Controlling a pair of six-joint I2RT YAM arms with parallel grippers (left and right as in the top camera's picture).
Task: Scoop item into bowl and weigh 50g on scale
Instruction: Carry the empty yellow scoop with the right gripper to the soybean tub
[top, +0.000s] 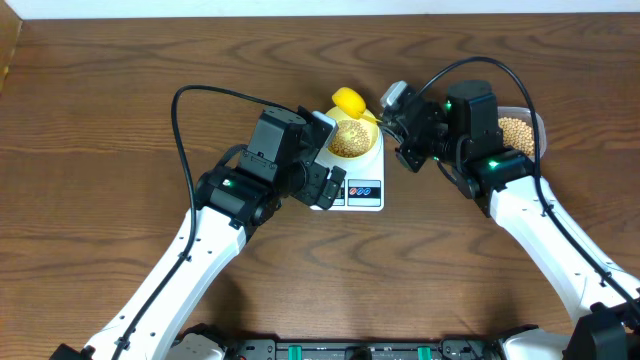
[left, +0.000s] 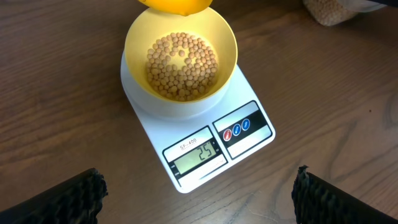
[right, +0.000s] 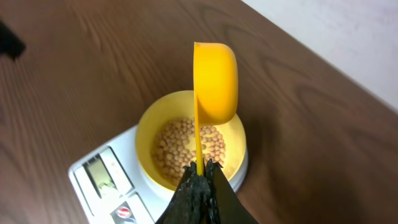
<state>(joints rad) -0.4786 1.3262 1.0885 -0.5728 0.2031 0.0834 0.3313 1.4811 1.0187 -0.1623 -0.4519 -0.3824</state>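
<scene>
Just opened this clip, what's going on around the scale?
The right end effector grips a yellow scoop by its handle, tipped on edge over the pale yellow bowl. The bowl sits on the white kitchen scale and holds a layer of tan beans. The display reads 25, about half of the 50g target. The left end effector hangs open above the scale's front, holding nothing.

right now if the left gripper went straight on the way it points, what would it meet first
Most likely the scale, near its front display, before the bowl of beans behind it. The left gripper, fingers open, frames that path, though depth is hard to judge from the wrist view.
</scene>
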